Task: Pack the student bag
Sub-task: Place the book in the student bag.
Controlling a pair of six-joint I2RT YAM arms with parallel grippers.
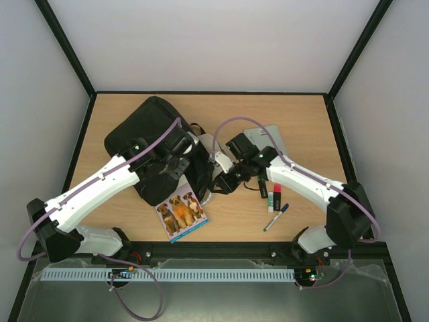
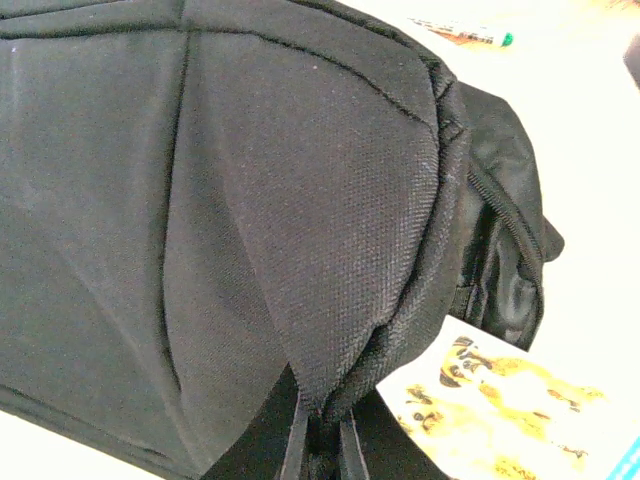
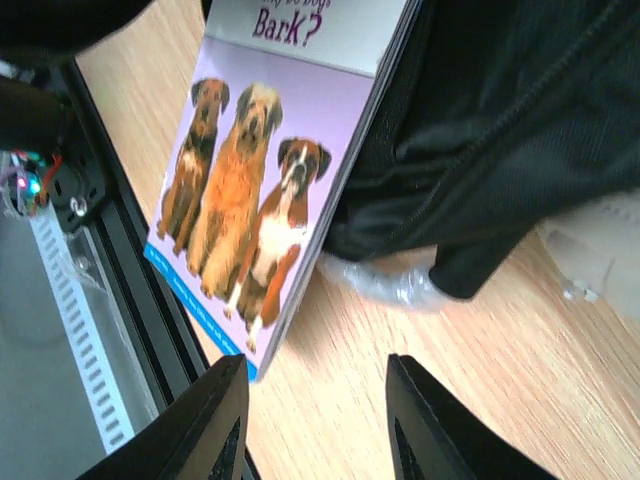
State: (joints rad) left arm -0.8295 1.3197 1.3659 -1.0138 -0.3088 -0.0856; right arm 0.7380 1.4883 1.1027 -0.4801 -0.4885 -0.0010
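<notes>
Right wrist view: right gripper (image 3: 315, 425), fingers apart, hovers beside dog book (image 3: 255, 200) touching student bag (image 3: 500, 130); left gripper (image 2: 322, 450) pinches its fabric, which may slip loose.

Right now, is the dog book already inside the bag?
No, the dog book lies on the table beside the student bag, its cover showing.

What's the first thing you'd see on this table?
The big black student bag, lying a little left of centre, is by far the largest thing. Next comes the bright book with three dogs on its cover, at the near edge against the bag. A few pens lie off to the right.
</notes>
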